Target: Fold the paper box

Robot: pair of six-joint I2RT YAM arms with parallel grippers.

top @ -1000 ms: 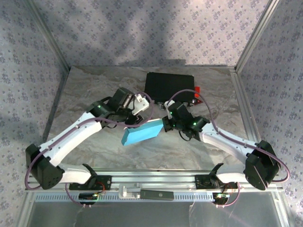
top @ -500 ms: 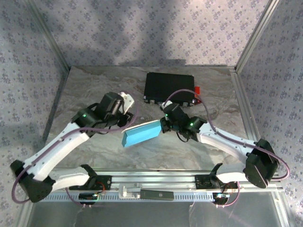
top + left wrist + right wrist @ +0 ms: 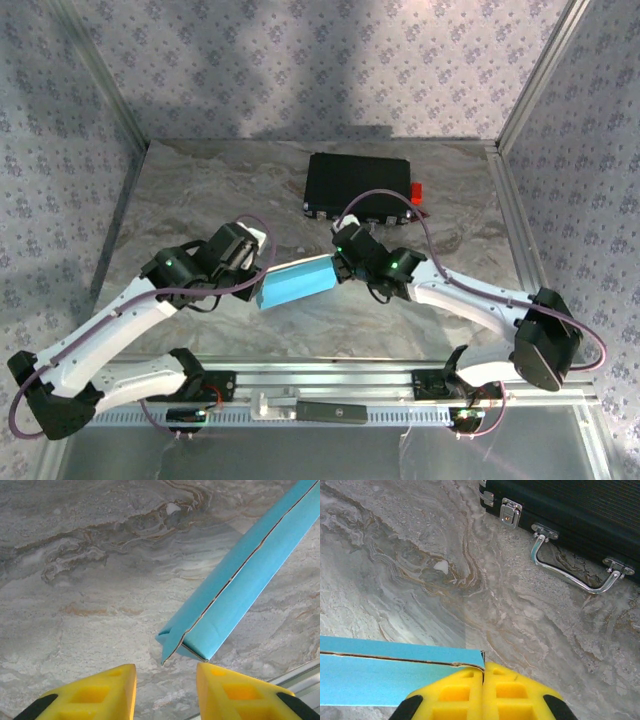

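Your left gripper had pulled back toward the near edge of the table, jaws half-narrowed and empty, lined up on the unclosed end of the paper box, while your right gripper pinched its other end, steadying it mid-table.

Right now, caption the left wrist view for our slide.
Open left gripper faces the unsealed end of the cyan paper box, marble table beneath.

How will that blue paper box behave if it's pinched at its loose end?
Probably light and fairly stiff: the right gripper holds the paper box by one end and it looks straight. Likely easy to crush: thin card, with its seam gaping at the free end. Flat faces suggest it won't roll.
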